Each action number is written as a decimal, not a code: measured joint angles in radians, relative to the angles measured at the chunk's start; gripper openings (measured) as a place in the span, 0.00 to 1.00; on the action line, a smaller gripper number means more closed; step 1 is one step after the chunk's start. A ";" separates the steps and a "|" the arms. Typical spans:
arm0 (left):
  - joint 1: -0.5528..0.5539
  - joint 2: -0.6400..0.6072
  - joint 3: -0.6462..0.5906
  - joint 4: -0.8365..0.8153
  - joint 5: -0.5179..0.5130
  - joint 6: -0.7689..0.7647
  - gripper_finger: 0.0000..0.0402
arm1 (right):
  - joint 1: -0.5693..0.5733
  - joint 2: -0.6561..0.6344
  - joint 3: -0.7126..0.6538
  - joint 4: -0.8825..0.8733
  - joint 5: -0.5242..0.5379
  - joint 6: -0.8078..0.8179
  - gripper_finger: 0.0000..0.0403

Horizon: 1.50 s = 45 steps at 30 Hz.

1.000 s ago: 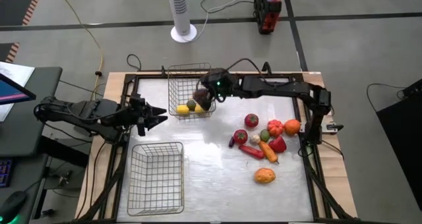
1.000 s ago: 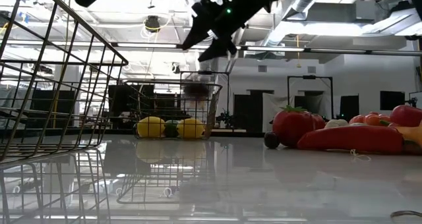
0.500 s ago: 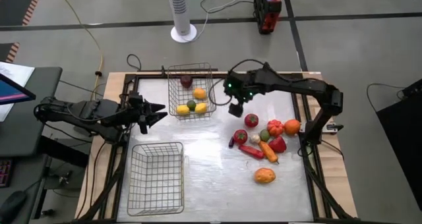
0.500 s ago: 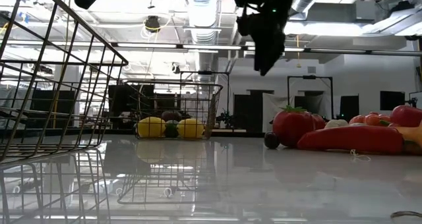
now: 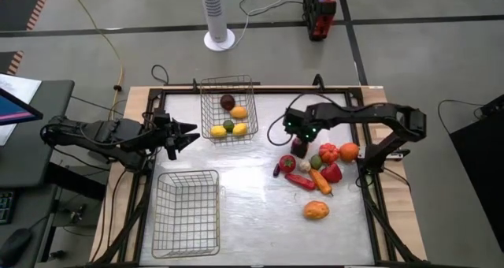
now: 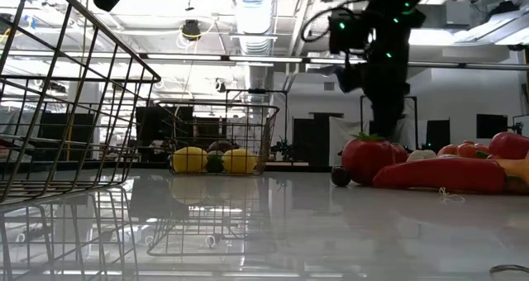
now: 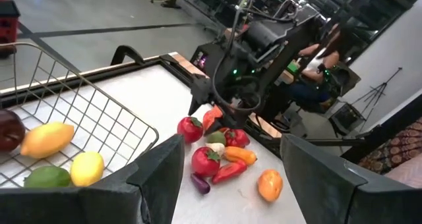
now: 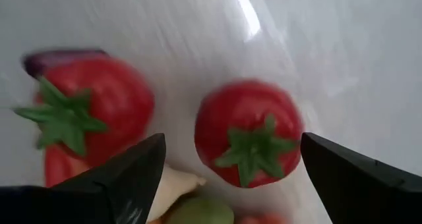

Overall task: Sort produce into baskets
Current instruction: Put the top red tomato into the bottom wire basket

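Note:
My right gripper [image 5: 300, 145] is open and points down over a red tomato [image 8: 249, 141] at the far left of the produce cluster [image 5: 319, 169]. Its fingers stand on either side of the tomato, apart from it. A second tomato [image 8: 86, 112] lies beside it. The far wire basket [image 5: 228, 110] holds a maroon piece [image 5: 227, 102], yellow pieces and a green one. The near wire basket [image 5: 187, 213] holds nothing. My left gripper [image 5: 185, 136] waits open at the table's left edge.
The cluster also holds a long red pepper [image 5: 301, 181], a carrot [image 5: 320, 181], a small purple eggplant [image 5: 278, 170], a green piece [image 5: 316, 161] and orange round ones [image 5: 349, 151]. An orange fruit [image 5: 316, 210] lies alone, nearer. Bare tabletop lies between baskets and cluster.
My right gripper has gone from above the far basket toward the table's right and near side, then down over the tomato. The maroon piece it held over the basket now lies inside the basket.

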 joint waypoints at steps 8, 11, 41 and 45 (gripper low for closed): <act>0.000 0.000 0.000 0.001 -0.009 0.000 0.59 | 0.003 0.007 -0.114 0.075 0.021 0.000 0.93; 0.000 0.000 0.000 0.001 -0.009 -0.005 0.59 | 0.003 0.007 -0.133 0.124 0.024 -0.003 0.91; 0.002 0.000 0.000 0.010 -0.023 -0.069 0.59 | 0.280 -0.093 0.225 0.594 0.026 -0.111 0.80; 0.002 -0.005 0.000 0.014 -0.021 -0.076 0.59 | 0.336 0.015 0.313 0.645 0.014 -0.094 0.80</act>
